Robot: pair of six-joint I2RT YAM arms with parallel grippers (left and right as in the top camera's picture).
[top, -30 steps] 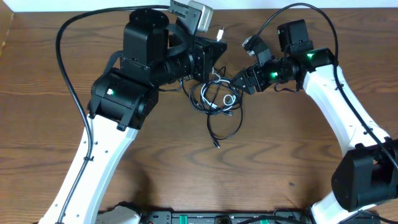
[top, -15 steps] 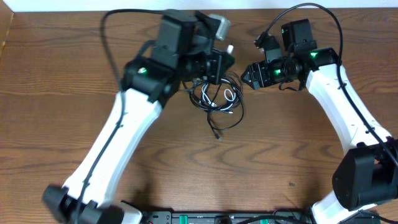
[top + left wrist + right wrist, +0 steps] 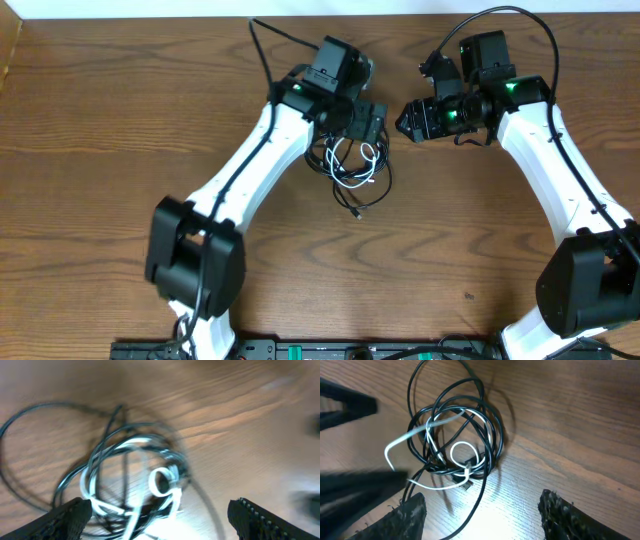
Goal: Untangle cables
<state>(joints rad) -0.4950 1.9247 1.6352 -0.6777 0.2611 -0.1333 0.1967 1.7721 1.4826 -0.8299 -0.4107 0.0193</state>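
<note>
No writing, label, brand mark, number or sign could be read anywhere: 0 on the brown wood-grain table (image 3: 100, 150), and 0 on the tangled thin black and white cables (image 3: 352, 168) lying just below the claws.

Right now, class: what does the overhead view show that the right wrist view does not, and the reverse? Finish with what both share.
Only the overhead view shows the left arm and right arm whole, the left tool over the upper edge of the cables, and the right tool apart from them, off to one side. Only the right wrist view shows close up how the white cable loops through the black coils, and that tool's own fingertips spread wide. Both show the tangled pile lying on the wooden table.
</note>
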